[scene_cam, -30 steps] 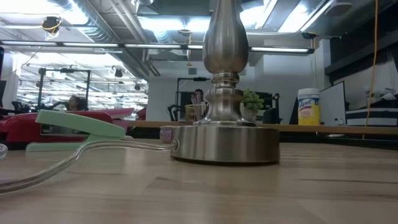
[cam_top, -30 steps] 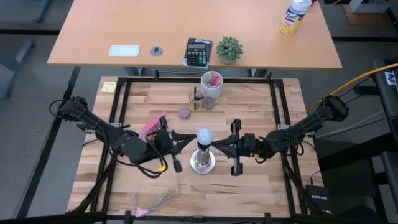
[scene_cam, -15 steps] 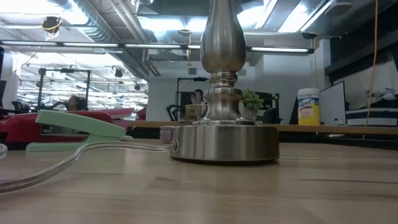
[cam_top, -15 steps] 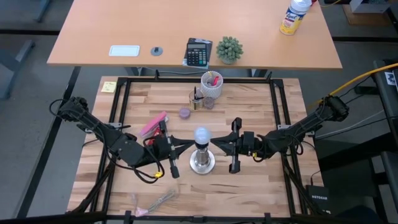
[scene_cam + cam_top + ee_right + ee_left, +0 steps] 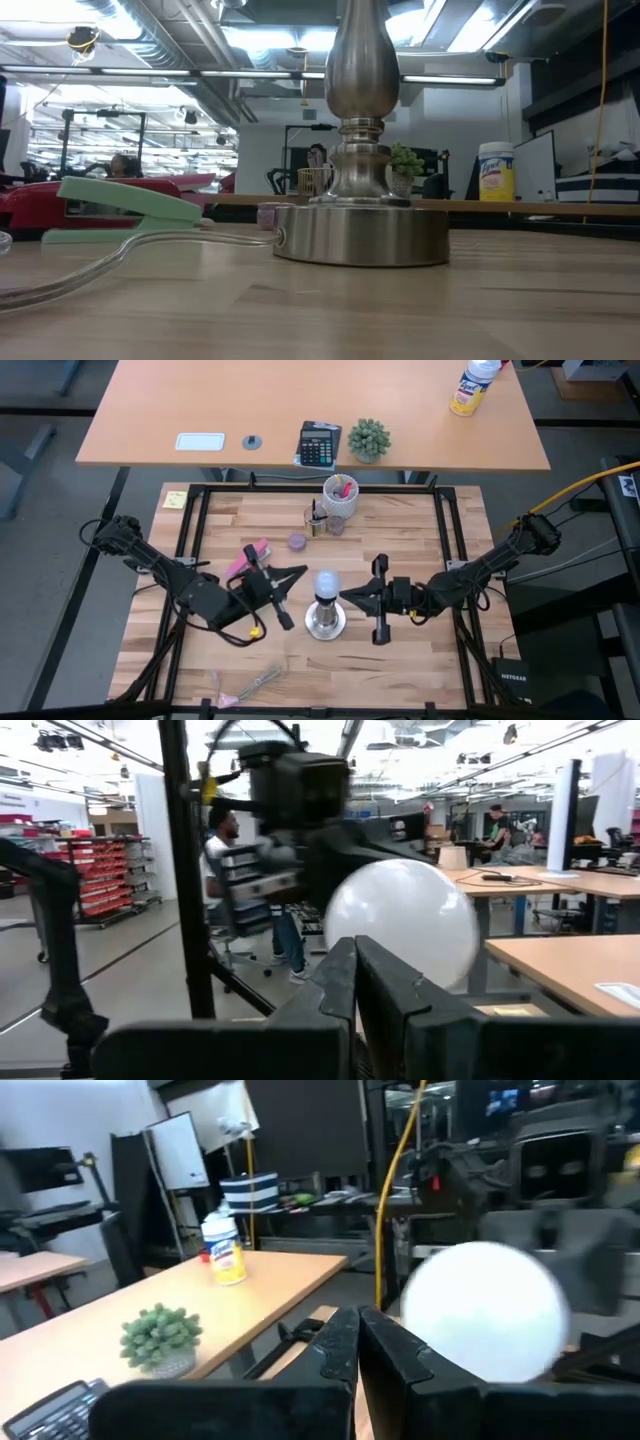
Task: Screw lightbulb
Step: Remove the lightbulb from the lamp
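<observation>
The left gripper (image 5: 297,575) is hovering just to the left of the lightbulb (image 5: 326,582), its fingers (image 5: 340,1345) pressed together and holding nothing. The right gripper (image 5: 347,596) is hovering just to the bulb's right, its fingers (image 5: 345,982) likewise pinched closed on nothing. In both wrist views the frosted-white globe is sitting just past the closed fingertips, a little off to one side; whether the tips are touching it cannot be told. The lightbulb is standing upright on top of the silvery metal socket stand (image 5: 325,620), between the two grippers, near the middle of the wooden table (image 5: 400,650).
</observation>
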